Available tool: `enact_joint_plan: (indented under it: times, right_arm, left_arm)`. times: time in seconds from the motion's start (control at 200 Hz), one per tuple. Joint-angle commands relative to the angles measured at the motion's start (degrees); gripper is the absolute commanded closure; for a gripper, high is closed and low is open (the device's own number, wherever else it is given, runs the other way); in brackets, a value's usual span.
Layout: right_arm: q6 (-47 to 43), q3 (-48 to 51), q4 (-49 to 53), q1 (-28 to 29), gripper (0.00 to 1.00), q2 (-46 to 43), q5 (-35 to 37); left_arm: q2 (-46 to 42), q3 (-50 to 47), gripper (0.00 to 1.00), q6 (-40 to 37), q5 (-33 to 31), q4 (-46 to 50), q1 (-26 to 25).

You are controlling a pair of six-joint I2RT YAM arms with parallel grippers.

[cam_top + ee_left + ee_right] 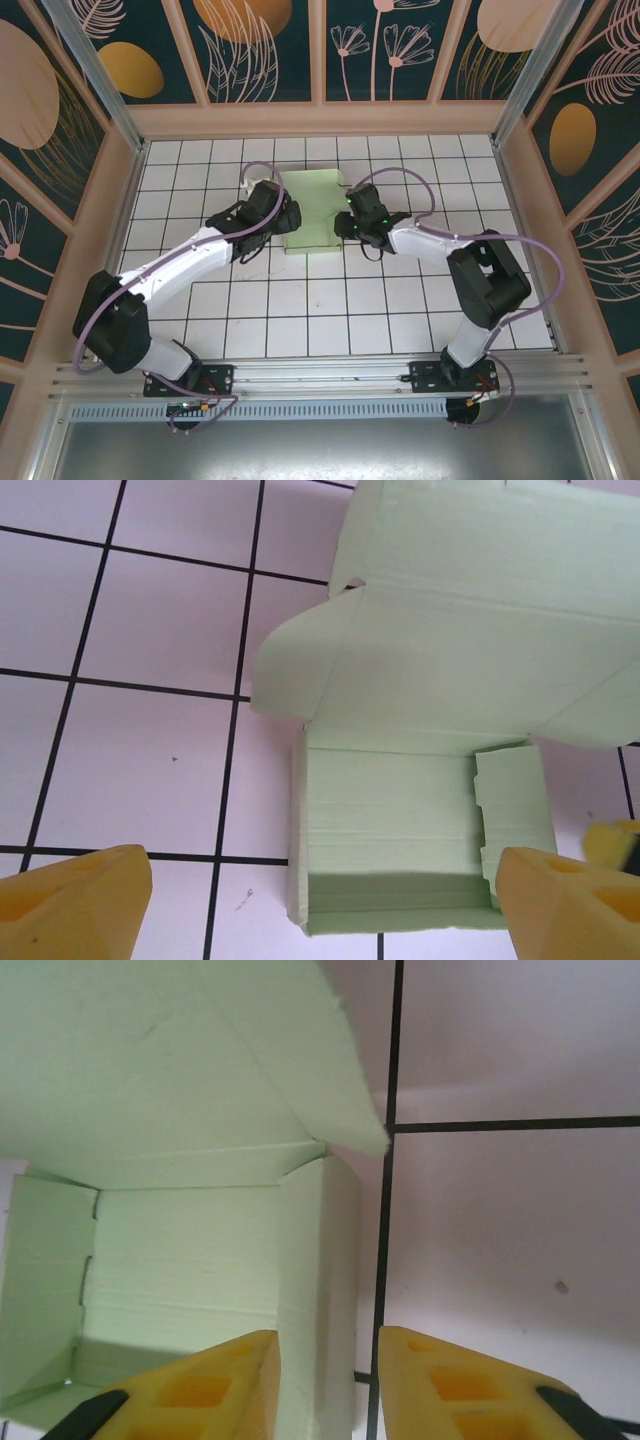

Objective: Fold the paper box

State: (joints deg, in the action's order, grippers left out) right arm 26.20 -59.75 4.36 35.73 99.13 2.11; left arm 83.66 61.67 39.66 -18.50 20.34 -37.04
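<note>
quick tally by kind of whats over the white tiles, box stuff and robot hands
paper box: 1
robot hand: 2, the left hand and the right hand
total: 3

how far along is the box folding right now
Done: the paper box has its base walls standing. In hand: the right gripper straddles one side wall; the left gripper hangs open around the base. To do: the lid is open, its flaps not tucked in.
</note>
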Motion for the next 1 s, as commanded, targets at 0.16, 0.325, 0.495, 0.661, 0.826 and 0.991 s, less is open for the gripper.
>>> enact_joint_plan:
  times: [0.16,0.325,0.495,0.661,0.826,0.991]
  right_arm:
    - [0.5,-5.1,4.1,0.4,0.74,4.8,2.9]
    - [-0.3,-6.7,5.0,0.4,0.75,7.3,2.4]
    - [-1.0,-8.1,5.7,0.4,0.79,9.2,1.9]
    - [-1.4,-9.1,6.9,0.5,0.85,10.6,3.2]
    - [-3.0,-11.5,10.4,1.3,0.86,12.6,7.6]
    - [-4.3,-15.3,15.1,2.8,0.82,15.4,12.9]
  left_arm:
    - [-4.7,-5.7,0.10,-2.0,0.4,-1.0,0.5]
    - [-4.2,-5.6,0.09,-2.5,0.2,-1.1,0.5]
    - [-3.9,-5.5,0.09,-2.7,0.0,-1.2,0.6]
    - [-3.7,-5.6,0.09,-3.1,-0.6,-0.7,0.6]
    - [-3.5,-5.6,0.09,-3.2,-0.8,-0.4,0.6]
    - [-3.7,-5.6,0.09,-3.3,-1.2,-0.2,0.6]
